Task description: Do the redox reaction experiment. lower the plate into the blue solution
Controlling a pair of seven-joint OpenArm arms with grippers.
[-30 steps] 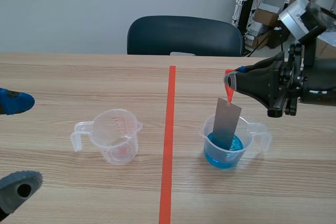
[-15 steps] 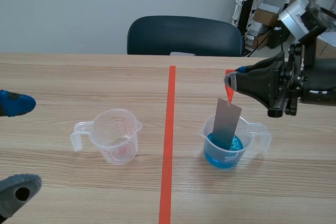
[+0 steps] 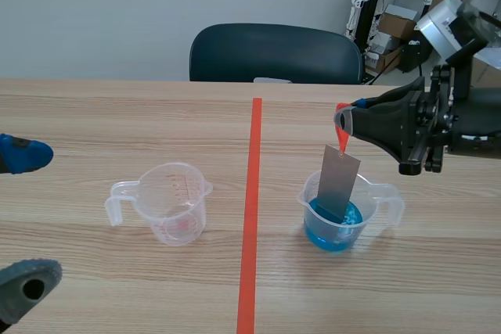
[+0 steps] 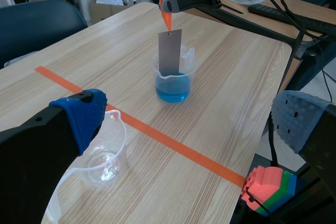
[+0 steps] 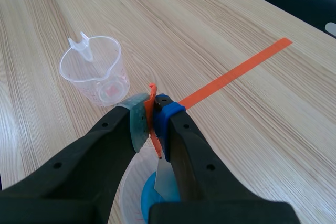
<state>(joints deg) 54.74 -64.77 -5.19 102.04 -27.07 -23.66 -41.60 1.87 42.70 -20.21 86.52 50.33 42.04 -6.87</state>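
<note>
Right of red tape line (image 3: 252,193), we see right end effector (image 3: 342,123) clamped tight on orange tag (image 3: 343,140), with grey plate (image 3: 338,181) hanging from tag, slightly tilted. Plate's lower end sits inside clear cup (image 3: 389,197), meeting blue liquid (image 3: 337,234); how deep, we cannot tell. Left of line, second clear cup (image 3: 176,201) stands on counter (image 3: 117,115), well apart. Left end effector (image 3: 25,219) at counter's near left edge, fingers spread wide, holding nothing.
</note>
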